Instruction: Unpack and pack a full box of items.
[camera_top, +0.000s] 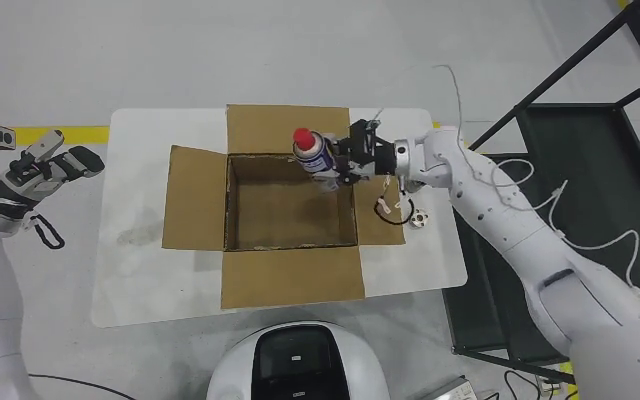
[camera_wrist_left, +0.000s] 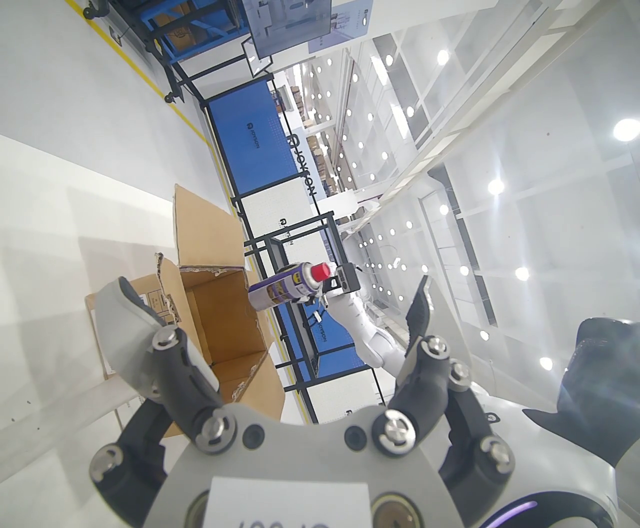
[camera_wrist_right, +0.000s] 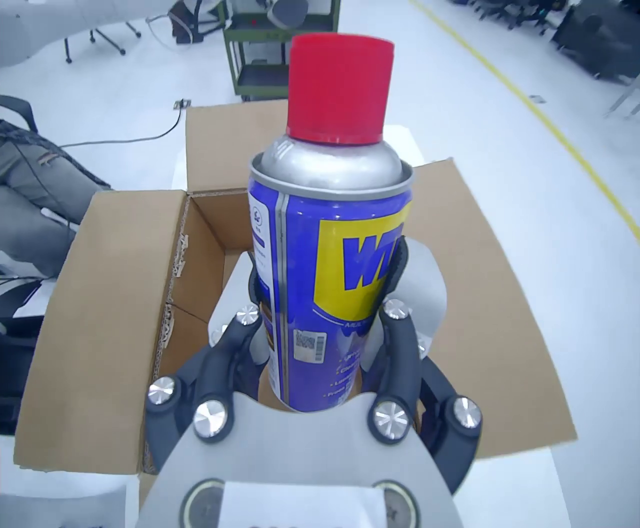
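Above box, can in right jaws

On my feed the spray can carries big blue letters on a yellow panel, partly covered, with fine white print and a barcode sticker lower down. The blue wall panels across the room bear black lettering and logos.

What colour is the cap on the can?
Red. The cap shows best in the right wrist view, atop the blue can in the right gripper.
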